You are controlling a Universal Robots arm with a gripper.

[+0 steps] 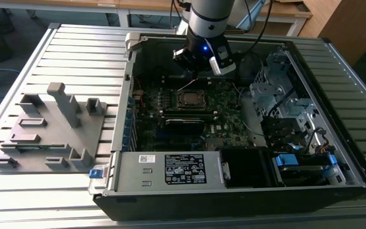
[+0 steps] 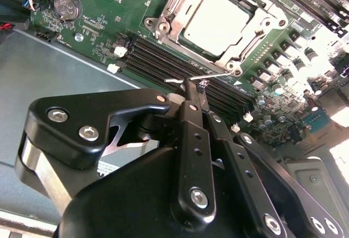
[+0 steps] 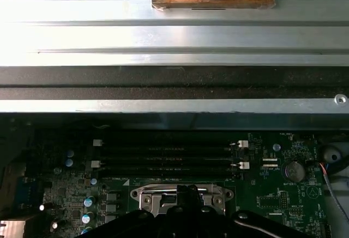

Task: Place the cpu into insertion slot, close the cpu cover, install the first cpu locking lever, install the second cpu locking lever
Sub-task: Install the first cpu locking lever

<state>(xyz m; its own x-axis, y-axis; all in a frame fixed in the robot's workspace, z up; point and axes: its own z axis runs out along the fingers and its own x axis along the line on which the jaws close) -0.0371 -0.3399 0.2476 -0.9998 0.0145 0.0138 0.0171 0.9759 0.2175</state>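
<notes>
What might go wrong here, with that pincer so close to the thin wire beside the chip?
1. The pincer meets the wire locking lever at its very tip, so the springy-looking wire could slip off and snap back.
2. The long black memory slots lie right beneath that tip. Pressing too low might scrape them.
3. The lever looks unlatched, so the cpu cover over the cpu may not be clamped yet.

power supply label (image 1: 184, 169), print illegible
</notes>
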